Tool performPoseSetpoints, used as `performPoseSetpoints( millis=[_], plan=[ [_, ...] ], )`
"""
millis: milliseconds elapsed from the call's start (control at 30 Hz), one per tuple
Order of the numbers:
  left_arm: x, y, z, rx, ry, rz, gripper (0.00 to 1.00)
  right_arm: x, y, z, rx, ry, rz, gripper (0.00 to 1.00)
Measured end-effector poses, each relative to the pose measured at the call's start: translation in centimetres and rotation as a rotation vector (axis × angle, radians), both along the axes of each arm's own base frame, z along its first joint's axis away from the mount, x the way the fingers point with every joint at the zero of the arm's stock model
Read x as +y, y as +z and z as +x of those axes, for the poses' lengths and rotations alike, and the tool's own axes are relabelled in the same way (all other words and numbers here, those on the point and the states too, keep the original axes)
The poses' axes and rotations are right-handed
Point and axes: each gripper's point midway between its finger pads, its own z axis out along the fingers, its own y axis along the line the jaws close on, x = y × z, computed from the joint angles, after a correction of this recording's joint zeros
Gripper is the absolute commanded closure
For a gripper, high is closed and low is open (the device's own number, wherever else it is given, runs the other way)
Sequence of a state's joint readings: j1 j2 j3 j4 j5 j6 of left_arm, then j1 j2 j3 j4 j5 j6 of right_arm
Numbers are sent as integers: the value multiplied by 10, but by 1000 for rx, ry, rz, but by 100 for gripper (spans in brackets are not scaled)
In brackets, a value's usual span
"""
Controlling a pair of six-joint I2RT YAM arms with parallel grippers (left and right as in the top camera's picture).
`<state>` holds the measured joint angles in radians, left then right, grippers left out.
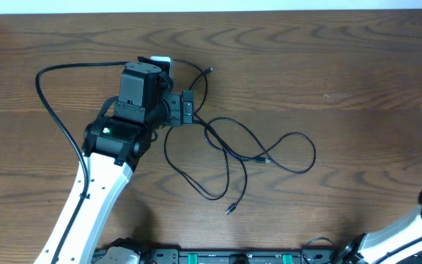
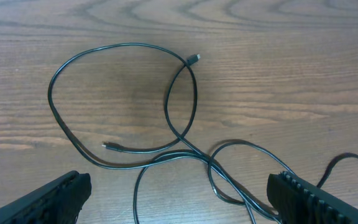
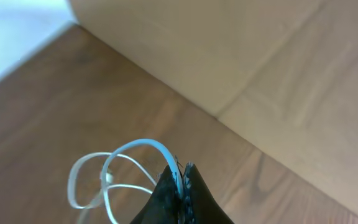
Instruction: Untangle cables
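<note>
Left gripper spread wide over the black tangle, right one pinching the white cord off to the side

The left gripper (image 2: 179, 180) hung with jaws fully apart well above the thin black cables (image 2: 129, 44), which lay looped and crossed on the brown wooden table (image 1: 306, 59), probably so it could pick a strand. The right gripper (image 3: 184, 177) was pressed shut on the thin white cable (image 3: 143, 142), well apart from the rest, I'd guess to keep it out of the knot
</note>
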<state>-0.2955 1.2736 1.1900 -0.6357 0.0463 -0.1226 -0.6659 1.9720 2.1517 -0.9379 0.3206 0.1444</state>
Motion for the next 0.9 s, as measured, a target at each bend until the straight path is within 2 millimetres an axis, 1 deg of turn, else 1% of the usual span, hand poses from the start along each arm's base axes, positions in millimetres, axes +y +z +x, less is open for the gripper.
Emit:
performPoseSetpoints(
  millis=[67, 200, 233, 333, 467, 567, 633, 800, 833, 867, 900],
  plan=[
    [0, 0, 0, 2, 0, 1, 4, -17, -22, -6, 27, -27, 35, 98],
    [0, -1, -1, 5, 0, 2, 4, -42, -61, -14, 58, -56, 100, 98],
    [0, -1, -1, 5, 0, 2, 4, -46, -69, -14, 56, -56, 115, 98],
    [0, -1, -1, 5, 0, 1, 4, -52, -84, -8, 49, -37, 140, 98],
    [0, -1, -1, 5, 0, 2, 4, -47, -100, 6, 48, 18, 173, 99],
    [0, -1, -1, 5, 0, 1, 4, -39, -116, 15, 65, 47, 207, 98],
    [0, -1, -1, 5, 0, 2, 4, -32, -135, 21, 94, 68, 244, 99],
    [1, -2, -2, 12, 0, 4, 4, -15, -192, 28, 191, 97, 341, 99],
    [1, -2, -2, 12, 0, 4, 4, -12, -203, 29, 211, 103, 358, 90],
    [1, -2, -2, 12, 0, 4, 4, -10, -211, 30, 225, 106, 369, 68],
    [1, -2, -2, 12, 0, 4, 4, -8, -216, 30, 236, 110, 376, 42]
  ],
)
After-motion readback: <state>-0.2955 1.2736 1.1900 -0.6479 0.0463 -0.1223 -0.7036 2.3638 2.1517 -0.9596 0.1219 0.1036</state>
